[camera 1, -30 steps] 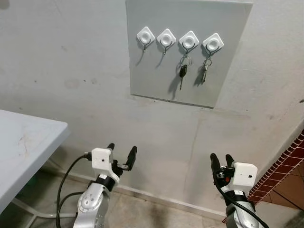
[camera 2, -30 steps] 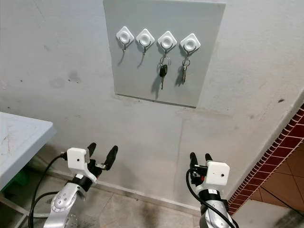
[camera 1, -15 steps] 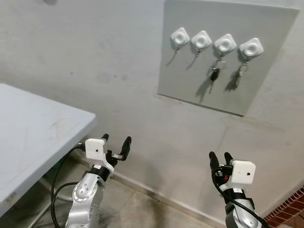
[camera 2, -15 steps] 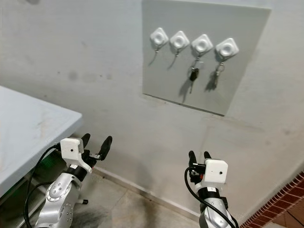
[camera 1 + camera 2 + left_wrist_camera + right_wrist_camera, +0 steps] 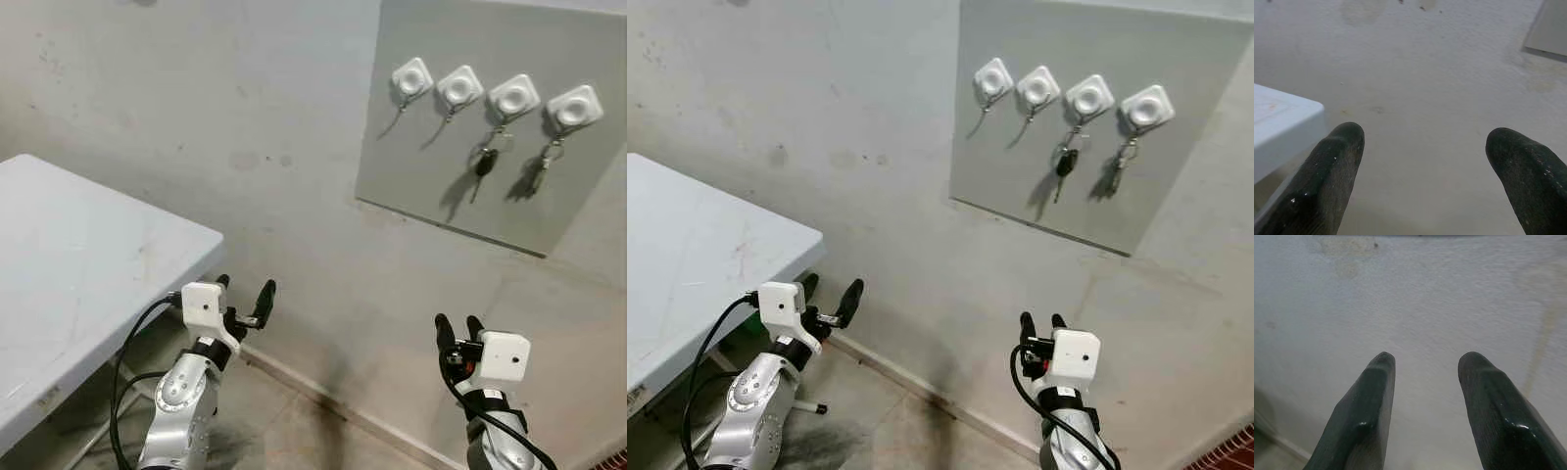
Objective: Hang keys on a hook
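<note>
Up on the wall, a grey board point(image 5: 490, 117) carries four white hooks point(image 5: 412, 76) in a row, and the two on the right are taken: a black-headed key point(image 5: 482, 166) hangs from the third hook and a silver key point(image 5: 542, 168) from the fourth, while the two on the left are bare. Down low, both arms are raised toward the wall, the left claw point(image 5: 245, 302) spread wide and holding nothing, just beside the corner of the white table point(image 5: 78, 264). The right claw point(image 5: 456, 329) has its fingers point(image 5: 1369, 401) parted too, with nothing between them, well below the board.
</note>
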Tool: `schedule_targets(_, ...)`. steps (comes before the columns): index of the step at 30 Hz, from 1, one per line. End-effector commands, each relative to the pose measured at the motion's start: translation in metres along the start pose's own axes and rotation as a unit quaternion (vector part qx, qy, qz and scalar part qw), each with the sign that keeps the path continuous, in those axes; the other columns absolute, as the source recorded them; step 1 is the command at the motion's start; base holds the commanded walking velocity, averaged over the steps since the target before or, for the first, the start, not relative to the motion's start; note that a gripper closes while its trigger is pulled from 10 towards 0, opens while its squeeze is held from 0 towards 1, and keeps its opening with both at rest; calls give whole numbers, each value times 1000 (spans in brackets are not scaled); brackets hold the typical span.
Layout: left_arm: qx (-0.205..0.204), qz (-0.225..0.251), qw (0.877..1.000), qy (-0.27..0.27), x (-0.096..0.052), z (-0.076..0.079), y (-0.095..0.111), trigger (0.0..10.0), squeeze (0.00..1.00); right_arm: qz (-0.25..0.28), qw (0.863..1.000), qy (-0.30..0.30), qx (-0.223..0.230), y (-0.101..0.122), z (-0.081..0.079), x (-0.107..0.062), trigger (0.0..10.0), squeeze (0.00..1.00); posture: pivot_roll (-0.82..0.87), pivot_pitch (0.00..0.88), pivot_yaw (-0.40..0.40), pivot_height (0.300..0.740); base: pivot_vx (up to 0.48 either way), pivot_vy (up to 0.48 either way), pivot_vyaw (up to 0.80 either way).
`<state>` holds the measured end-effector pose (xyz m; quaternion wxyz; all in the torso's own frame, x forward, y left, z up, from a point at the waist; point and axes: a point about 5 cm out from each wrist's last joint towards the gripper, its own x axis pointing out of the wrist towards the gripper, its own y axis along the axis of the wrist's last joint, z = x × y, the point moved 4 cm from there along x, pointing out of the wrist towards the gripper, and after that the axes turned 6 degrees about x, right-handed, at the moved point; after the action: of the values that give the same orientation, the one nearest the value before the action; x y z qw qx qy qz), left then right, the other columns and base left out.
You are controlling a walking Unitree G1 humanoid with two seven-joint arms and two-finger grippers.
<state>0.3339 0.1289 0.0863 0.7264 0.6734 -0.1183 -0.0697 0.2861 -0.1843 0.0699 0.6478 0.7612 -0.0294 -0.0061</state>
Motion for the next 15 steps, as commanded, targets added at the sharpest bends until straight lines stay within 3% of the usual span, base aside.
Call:
schedule_targets(1,0,13,1000,4,0,2,7,10000,0,3,1000,6,-2,3,0,1,10000,0,-36,0,-2,740,0,0,800)
schedule_targets(15,3,13,1000,9,2,3,11,10000,0,8,1000,13,-4,7,0,2,10000,0,-33,0,-5,740,0,0,800)
